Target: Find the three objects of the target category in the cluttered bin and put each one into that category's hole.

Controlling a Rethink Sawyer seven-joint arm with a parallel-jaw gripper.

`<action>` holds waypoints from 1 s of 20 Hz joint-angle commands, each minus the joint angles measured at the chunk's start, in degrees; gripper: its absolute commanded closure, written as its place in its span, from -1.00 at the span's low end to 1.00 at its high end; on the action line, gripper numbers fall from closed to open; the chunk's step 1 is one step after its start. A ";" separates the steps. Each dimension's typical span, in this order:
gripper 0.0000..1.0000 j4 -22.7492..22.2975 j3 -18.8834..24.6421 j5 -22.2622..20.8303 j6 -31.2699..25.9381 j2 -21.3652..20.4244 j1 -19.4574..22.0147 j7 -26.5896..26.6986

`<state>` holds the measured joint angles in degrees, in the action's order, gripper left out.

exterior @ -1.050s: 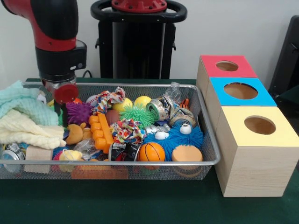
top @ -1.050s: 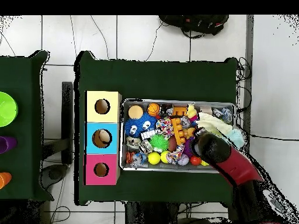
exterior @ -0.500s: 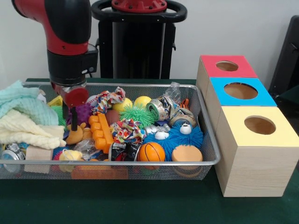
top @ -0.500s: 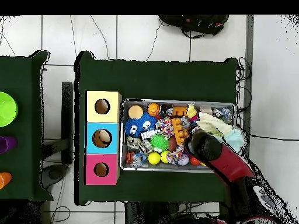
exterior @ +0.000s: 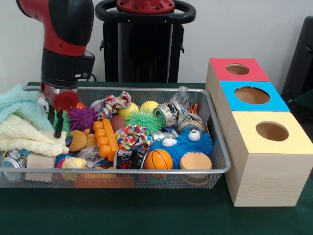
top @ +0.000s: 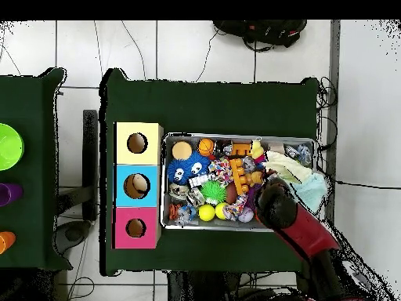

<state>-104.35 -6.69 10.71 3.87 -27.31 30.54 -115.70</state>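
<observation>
boxes [exterior: 254,95]: 3 | bin [exterior: 220,169]: 1 | basketball [exterior: 159,159]: 1

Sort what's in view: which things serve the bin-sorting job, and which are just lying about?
Job: wire bin, toys in it, red box, blue box, yellow box, tool.
Lying about: green bowl on the side table.

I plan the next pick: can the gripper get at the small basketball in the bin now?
Probably yes: the basketball lies on top of the clutter, uncovered, but the gripper hangs at the bin's other end, by the cloths.
</observation>
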 commanded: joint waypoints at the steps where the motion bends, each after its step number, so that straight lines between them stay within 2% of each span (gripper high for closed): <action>1: -1.00 -7.76 5.21 -2.26 8.71 4.99 0.91 -15.06; 8: -1.00 -9.96 6.23 1.03 9.15 4.05 0.25 -15.72; 12: -1.00 -8.83 5.97 1.52 7.85 3.93 -0.77 -13.57; 17: -1.00 -10.49 13.47 -0.77 6.25 3.45 5.27 -14.27; 20: -1.00 -11.08 15.94 -2.16 7.63 3.95 7.79 -14.28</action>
<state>-110.88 -1.62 10.75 12.30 -26.22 35.31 -115.70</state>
